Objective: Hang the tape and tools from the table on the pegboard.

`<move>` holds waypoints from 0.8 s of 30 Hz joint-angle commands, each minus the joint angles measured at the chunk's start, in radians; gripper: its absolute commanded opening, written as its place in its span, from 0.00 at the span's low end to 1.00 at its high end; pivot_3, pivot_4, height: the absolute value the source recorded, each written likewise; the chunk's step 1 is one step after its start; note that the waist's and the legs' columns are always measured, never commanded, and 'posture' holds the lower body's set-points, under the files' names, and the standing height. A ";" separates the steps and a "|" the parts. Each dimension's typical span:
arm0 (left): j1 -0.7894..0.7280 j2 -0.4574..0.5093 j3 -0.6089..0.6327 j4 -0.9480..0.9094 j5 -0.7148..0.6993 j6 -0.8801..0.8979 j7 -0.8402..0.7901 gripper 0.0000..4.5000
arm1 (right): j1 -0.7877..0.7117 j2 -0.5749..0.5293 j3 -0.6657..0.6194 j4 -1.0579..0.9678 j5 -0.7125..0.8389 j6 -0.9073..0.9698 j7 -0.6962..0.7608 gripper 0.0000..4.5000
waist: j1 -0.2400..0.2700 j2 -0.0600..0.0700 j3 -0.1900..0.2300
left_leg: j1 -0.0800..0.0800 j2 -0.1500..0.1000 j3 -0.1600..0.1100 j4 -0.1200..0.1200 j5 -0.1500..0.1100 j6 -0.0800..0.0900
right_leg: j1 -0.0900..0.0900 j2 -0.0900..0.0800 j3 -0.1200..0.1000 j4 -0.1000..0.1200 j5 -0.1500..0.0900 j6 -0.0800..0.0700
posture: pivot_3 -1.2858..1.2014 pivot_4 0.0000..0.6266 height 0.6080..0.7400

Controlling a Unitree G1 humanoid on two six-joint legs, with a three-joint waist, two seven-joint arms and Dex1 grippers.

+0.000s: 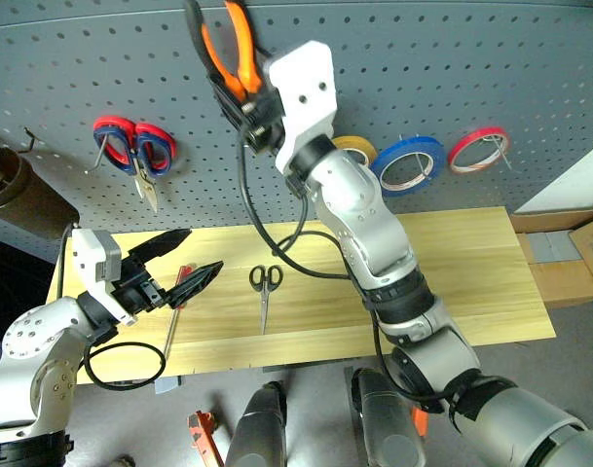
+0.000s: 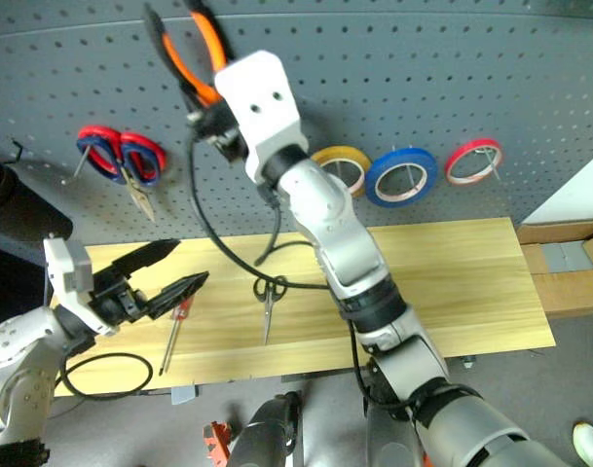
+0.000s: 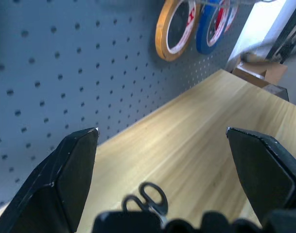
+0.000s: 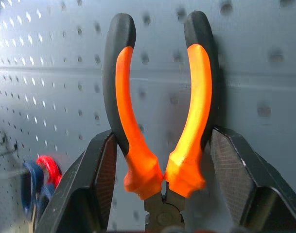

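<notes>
At pegboard – right gripper clamps pliers handles-up.

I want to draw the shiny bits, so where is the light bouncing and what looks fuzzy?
Left wrist view: pale glare runs across the table, and the scissors near the lens look soft. Right wrist view: the orange pliers are crisp, while the red-and-blue scissors behind are smeared. Left eye view: the pegboard is evenly lit.

My right gripper is hiding the pliers' head; the picture's edge is cropping their handle tips.
</notes>
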 commanded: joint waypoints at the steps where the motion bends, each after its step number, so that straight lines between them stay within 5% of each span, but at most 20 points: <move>1: -0.019 -0.006 0.001 -0.020 -0.017 -0.005 0.007 1.00 | 0.020 0.024 0.016 -0.095 -0.020 0.018 -0.010 0.54 | 0.000 0.000 0.000 | 0.000 0.000 0.000 0.000 0.000 0.000 | 0.000 0.000 0.000 0.000 0.000 0.000 | 0.52 0.52 1.00; 11: -0.044 -0.007 -0.009 -0.013 -0.010 -0.003 0.012 1.00 | 0.053 0.024 0.025 -0.109 -0.056 0.040 -0.025 0.53 | -0.013 0.000 0.000 | 0.000 0.000 0.001 -0.001 0.000 0.000 | -0.001 0.000 0.000 -0.001 0.000 0.000 | 0.52 0.53 1.00; 17: -0.036 -0.009 -0.012 -0.018 -0.007 0.001 0.023 1.00 | 0.075 0.015 0.028 -0.132 -0.063 0.070 -0.022 0.99 | -0.014 0.000 0.000 | 0.000 0.000 0.001 -0.001 0.000 0.000 | -0.001 0.000 0.000 -0.001 0.000 0.000 | 0.52 0.53 1.00; 24: -0.022 -0.016 -0.019 -0.023 0.011 0.002 0.056 1.00 | 0.117 -0.031 -0.033 -0.297 0.012 0.221 0.041 0.99 | -0.013 0.000 0.000 | 0.000 0.000 0.001 0.000 0.000 0.000 | -0.001 0.000 0.000 0.000 0.000 0.000 | 0.52 0.54 1.00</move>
